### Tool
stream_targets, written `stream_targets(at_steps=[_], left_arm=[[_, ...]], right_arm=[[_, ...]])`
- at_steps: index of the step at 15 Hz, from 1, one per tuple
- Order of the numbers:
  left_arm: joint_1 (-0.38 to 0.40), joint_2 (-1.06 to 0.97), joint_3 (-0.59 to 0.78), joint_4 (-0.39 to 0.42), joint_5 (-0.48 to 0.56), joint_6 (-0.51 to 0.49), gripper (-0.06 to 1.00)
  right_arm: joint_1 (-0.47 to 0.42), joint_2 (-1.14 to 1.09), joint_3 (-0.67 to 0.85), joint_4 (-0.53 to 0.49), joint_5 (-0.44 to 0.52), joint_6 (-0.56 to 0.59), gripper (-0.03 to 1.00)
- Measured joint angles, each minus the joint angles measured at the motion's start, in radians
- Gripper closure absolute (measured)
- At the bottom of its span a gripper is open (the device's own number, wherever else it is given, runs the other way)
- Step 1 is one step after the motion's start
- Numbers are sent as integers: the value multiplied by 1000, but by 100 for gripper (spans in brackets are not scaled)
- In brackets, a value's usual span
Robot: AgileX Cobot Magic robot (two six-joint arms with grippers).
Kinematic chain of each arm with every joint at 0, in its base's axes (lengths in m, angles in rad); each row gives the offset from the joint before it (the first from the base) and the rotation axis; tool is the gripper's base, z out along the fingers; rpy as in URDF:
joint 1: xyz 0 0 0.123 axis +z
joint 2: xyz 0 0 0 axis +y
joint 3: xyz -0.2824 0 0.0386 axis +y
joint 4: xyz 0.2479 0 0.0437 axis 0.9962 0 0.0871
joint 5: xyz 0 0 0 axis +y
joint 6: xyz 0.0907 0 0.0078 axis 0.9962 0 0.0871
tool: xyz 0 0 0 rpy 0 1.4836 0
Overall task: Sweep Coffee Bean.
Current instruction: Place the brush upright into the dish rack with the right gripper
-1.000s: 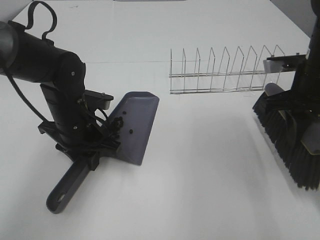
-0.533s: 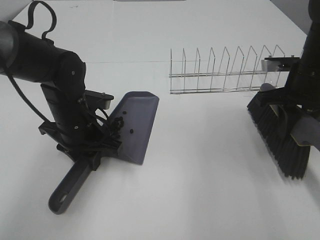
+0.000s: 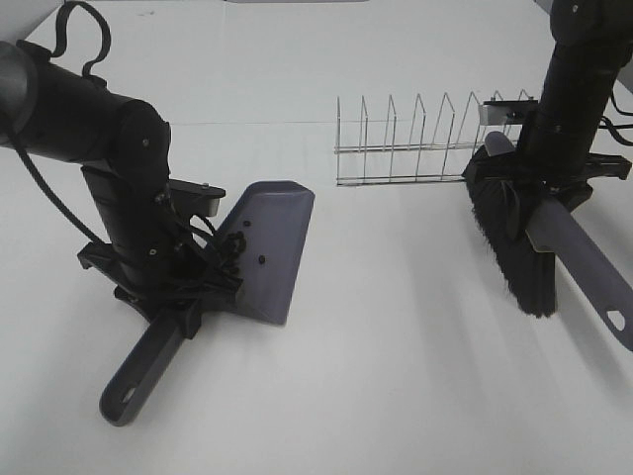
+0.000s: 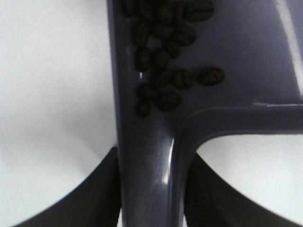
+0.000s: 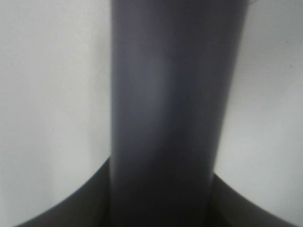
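Note:
A grey-purple dustpan (image 3: 269,247) rests on the white table (image 3: 396,376), its handle (image 3: 138,371) pointing to the near left. My left gripper (image 3: 186,295) is shut on that handle. In the left wrist view the gripper (image 4: 151,194) clamps the handle, and a cluster of dark coffee beans (image 4: 163,52) lies in the pan's corner. A few beans (image 3: 238,240) show in the pan in the exterior view. My right gripper (image 3: 534,188) is shut on the grey handle (image 3: 586,267) of a black-bristled brush (image 3: 514,247), held off the table. The right wrist view shows only the handle (image 5: 165,109).
A wire dish rack (image 3: 425,148) stands at the back right, just behind the brush. The left arm (image 3: 89,129) reaches in from the left edge.
My right arm has swung the brush left and back, away from the right edge, with the handle now trailing to the lower right. The left arm and dustpan have hardly moved.

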Motion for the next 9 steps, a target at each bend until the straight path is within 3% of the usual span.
stream_targets(at_steps=[9], left_arm=[[0,0,0,-5,2,0,62]], right_arm=[[-3,127,-232,-14,47,4,66]])
